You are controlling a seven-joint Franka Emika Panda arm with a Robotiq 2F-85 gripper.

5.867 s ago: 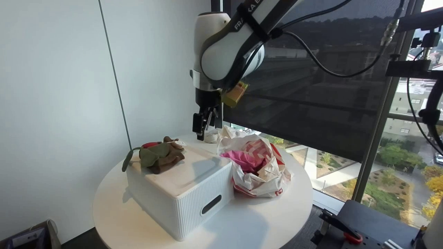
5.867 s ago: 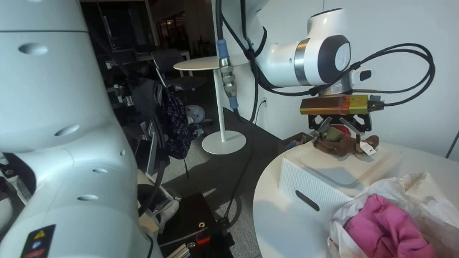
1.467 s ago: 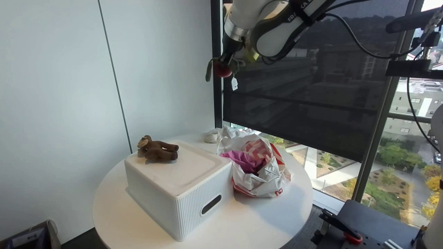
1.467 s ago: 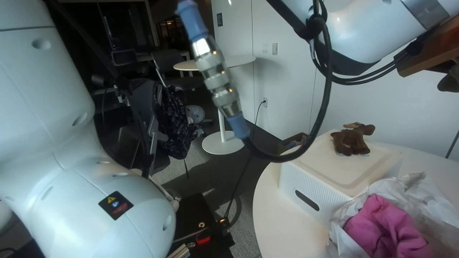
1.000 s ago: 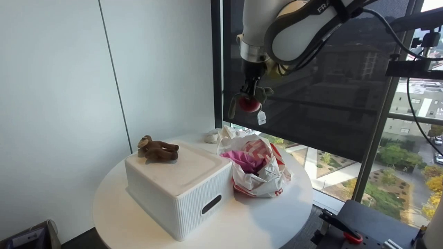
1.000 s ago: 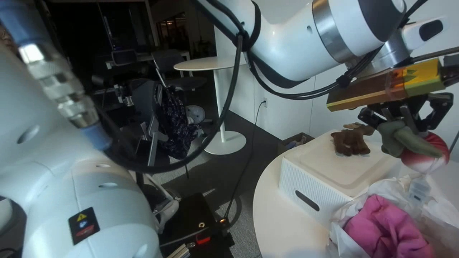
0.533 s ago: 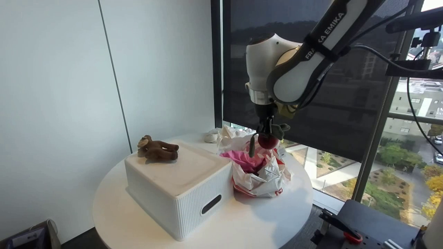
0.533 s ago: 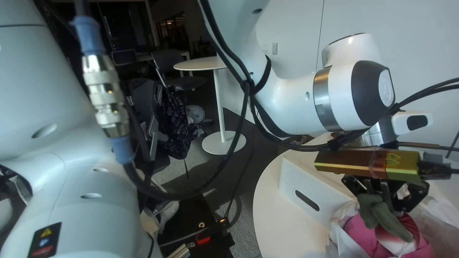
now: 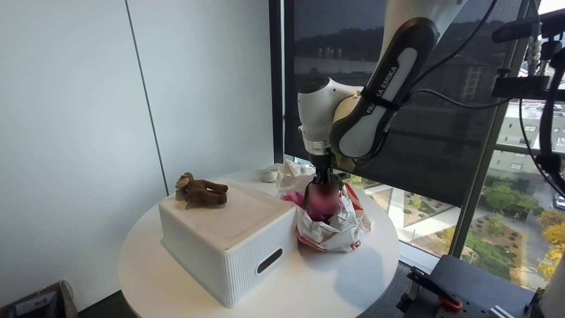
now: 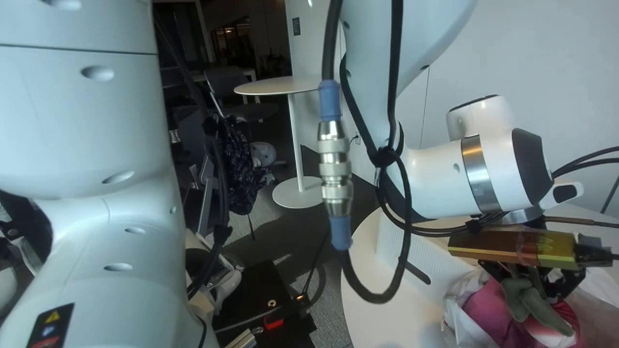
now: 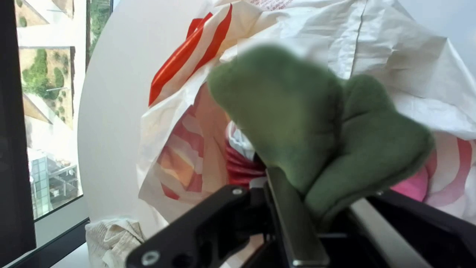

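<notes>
My gripper (image 11: 316,190) is shut on a soft toy shaped like a radish, gripping it where its green leaves (image 11: 279,108) begin. The leaves spread up over the wrist view and hide much behind them. In an exterior view the toy's red and white body (image 10: 556,321) hangs below the fingers. It is at the mouth of a white plastic bag (image 9: 329,236) with red stripes, in front of the pink cloth (image 10: 486,304) inside. Whether the toy touches the cloth I cannot tell. A blurred patch covers the toy's body in an exterior view.
Beside the bag stands a white ribbed box (image 9: 260,234) with a lid. A brown plush monkey (image 9: 201,190) lies on that lid. All rest on a round white table (image 9: 145,269) near a wall and window. A loose cable loop (image 10: 375,297) hangs from the arm.
From high above the table, my gripper has come down with the radish toy to the bag's mouth. Earlier it lifted that toy off the box lid; the brown monkey stayed there.
</notes>
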